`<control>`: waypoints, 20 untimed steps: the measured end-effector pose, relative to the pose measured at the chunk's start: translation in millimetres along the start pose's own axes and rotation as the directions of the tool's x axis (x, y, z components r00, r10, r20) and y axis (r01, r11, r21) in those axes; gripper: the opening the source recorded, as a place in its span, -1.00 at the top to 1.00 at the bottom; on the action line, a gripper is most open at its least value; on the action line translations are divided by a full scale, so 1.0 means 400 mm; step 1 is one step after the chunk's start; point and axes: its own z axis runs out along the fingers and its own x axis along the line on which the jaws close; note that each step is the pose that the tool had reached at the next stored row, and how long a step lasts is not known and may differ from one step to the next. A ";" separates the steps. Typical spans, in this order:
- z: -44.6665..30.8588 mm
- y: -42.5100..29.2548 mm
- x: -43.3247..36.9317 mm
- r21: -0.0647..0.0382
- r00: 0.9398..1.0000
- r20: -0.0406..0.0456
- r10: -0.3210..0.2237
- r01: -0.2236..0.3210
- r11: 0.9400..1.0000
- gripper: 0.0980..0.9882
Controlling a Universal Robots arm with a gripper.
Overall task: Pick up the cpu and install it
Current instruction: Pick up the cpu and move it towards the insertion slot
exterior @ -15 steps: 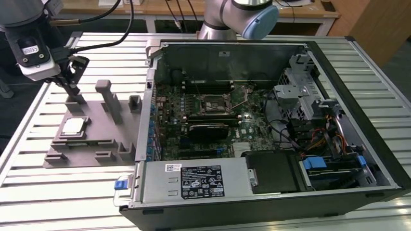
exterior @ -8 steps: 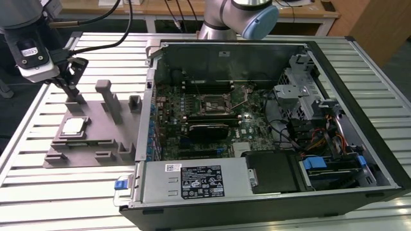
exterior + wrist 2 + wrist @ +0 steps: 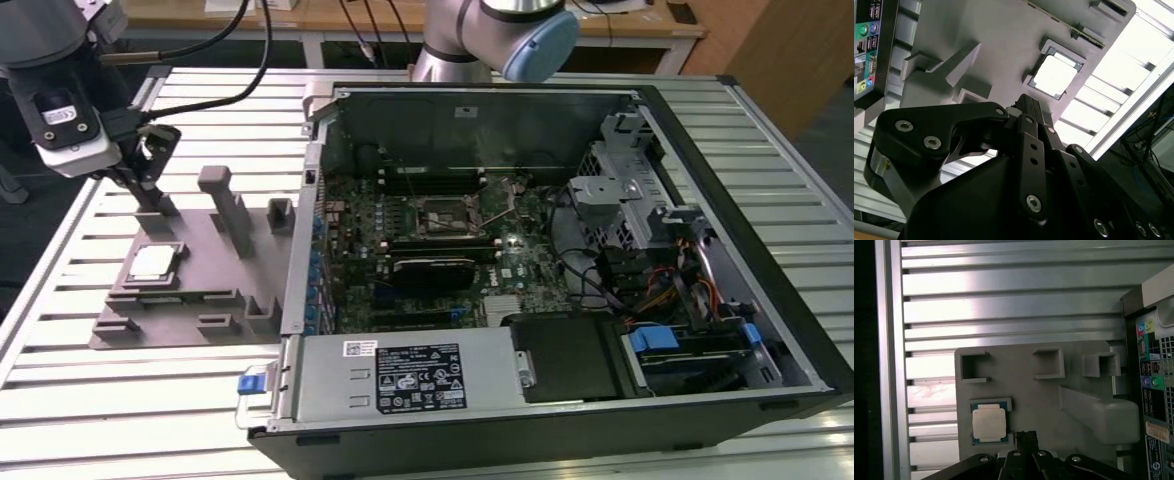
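My gripper [image 3: 160, 205] is closed, fingers together, with nothing between them. It hangs over the grey plate [image 3: 214, 268], clear of the cpu [image 3: 151, 263].

1. Clearances. The cpu lies in a shallow square frame close to the plate's edge on the exterior view's left. Beyond that edge runs bare slatted surface [image 3: 80, 400]. On the cpu's other side the plate is flat up to the upright blocks [image 3: 224, 200], and past them stands the open computer case [image 3: 467, 105]. The cpu's top face is uncovered.

2. Position. In the first wrist view my gripper [image 3: 1026, 436] sits just beside one corner of the frame, off the cpu [image 3: 988, 423]. In the second wrist view the gripper [image 3: 1025, 101] ends just short of the cpu [image 3: 1055, 76]. I cannot tell whether the gripper touches the plate.

3. Appearance. The cpu is flat and square, with a pale silvery metal top and a darker rim. It lies level in its frame, and a thin dark border shows around it.
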 end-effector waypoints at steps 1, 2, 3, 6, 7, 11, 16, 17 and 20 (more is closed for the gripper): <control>0.003 0.000 0.002 0.000 1.000 0.000 0.000 0.000 1.000 0.98; 0.006 -0.001 0.004 0.000 1.000 0.000 0.000 0.000 1.000 0.98; 0.009 -0.001 0.006 0.000 1.000 0.000 0.000 0.000 1.000 0.98; 0.020 -0.002 0.013 0.000 1.000 0.000 0.000 0.000 1.000 0.98; 0.023 -0.002 0.015 0.000 1.000 0.000 0.000 0.000 1.000 0.98; 0.037 -0.004 0.029 0.000 1.000 0.000 0.000 0.000 1.000 0.98; 0.049 -0.005 0.043 0.000 1.000 0.000 0.000 0.000 1.000 0.98; 0.051 -0.006 0.046 0.000 1.000 0.000 0.000 0.000 1.000 0.98; 0.061 -0.007 0.054 0.000 1.000 0.000 0.000 0.000 1.000 0.98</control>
